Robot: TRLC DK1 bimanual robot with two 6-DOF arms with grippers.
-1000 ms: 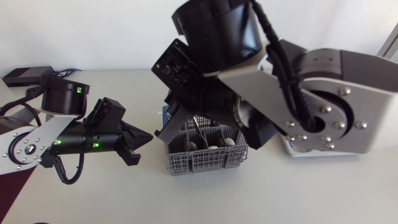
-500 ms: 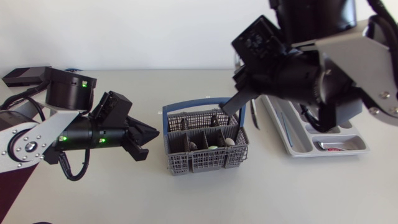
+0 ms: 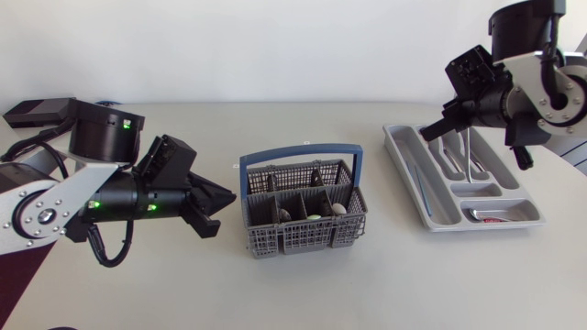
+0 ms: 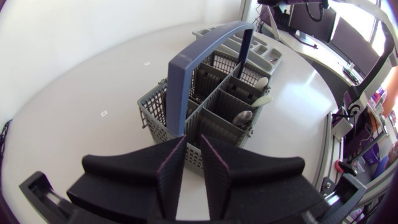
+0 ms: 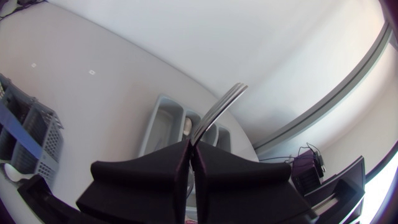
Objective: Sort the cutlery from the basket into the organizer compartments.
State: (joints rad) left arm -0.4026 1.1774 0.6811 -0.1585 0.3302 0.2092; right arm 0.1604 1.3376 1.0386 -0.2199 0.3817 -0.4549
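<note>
the fork [image 3: 469, 158] [image 5: 217, 111] is clenched in the right jaws, its tines poking out past them, and it hangs above the grey organizer [image 3: 404, 176] [image 5: 163, 121] on the right of the worktop [image 3: 367, 289]. the basket [image 3: 303, 240] [image 4: 163, 111] stands mid-worktop with its blue handle up and cutlery inside. the left jaws sit just beside the basket, slightly parted, gripping nothing.

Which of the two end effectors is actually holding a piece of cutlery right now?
The right end effector, above the organizer: it is shut on a metal utensil. The left end effector, beside the basket, grips nothing.
</note>
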